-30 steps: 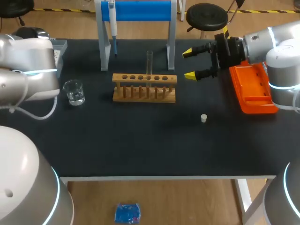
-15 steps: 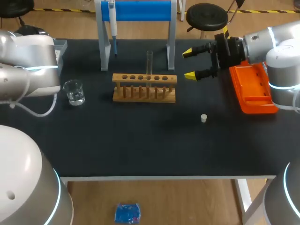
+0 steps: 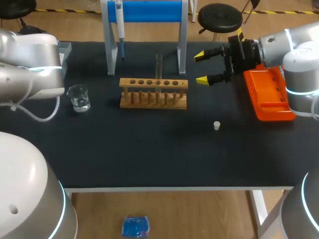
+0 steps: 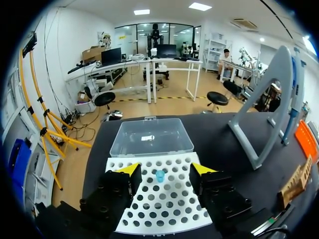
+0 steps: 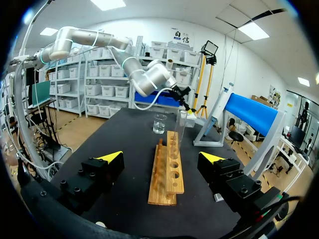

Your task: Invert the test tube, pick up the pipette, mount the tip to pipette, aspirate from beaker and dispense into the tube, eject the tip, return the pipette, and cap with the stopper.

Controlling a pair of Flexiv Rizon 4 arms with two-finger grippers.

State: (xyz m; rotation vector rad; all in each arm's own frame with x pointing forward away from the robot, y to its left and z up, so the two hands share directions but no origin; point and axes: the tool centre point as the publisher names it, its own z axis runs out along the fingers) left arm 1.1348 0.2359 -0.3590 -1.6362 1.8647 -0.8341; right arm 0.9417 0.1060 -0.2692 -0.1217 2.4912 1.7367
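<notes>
A clear test tube stands upright in the wooden rack. The pipette hangs on the blue stand. My left gripper hovers open over the white tip box; one blue tip sits in a hole between its fingers, untouched. In the head view this gripper is hidden behind its arm. My right gripper is open and empty in the air to the right of the rack, facing the tube. The beaker stands left of the rack, the white stopper lies at the front right.
An orange tray lies at the table's right edge under my right arm. The tip box's clear lid lies open beyond the box. The stand's grey legs rise behind the rack.
My left arm has shifted a little toward the table's far left corner. The right arm, tube, beaker and stopper have not moved.
</notes>
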